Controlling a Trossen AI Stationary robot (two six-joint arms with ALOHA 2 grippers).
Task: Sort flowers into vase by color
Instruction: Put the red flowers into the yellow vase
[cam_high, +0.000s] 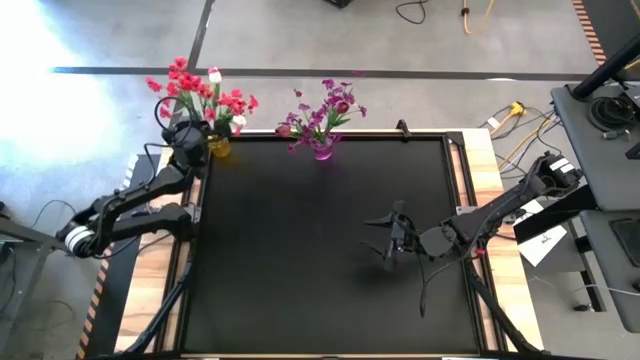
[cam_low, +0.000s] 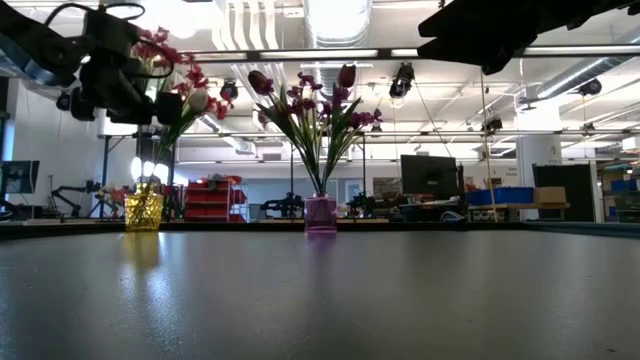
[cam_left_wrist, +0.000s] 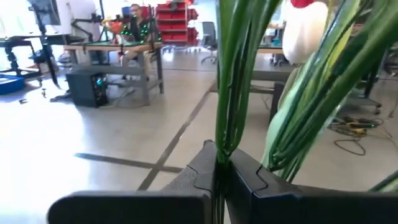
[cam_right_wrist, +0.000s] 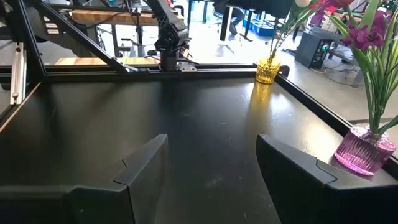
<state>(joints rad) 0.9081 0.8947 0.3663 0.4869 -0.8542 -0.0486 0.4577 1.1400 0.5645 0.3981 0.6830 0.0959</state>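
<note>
Flowers sorted: red-pink sprays (cam_high: 200, 95) plus white bloom (cam_left_wrist: 305, 31) in yellow vase (cam_high: 218, 147); purple sprays (cam_high: 325, 108) in pink vase (cam_high: 322, 150), well to the right of yellow vase along table's (cam_high: 300, 290) far edge. Left gripper (cam_left_wrist: 219, 167) above yellow vase, pinched on green stems (cam_left_wrist: 233, 81). Right gripper (cam_right_wrist: 211, 168) well apart from yellow vase, mid-table, fingers spread wide, holding nothing.
</note>
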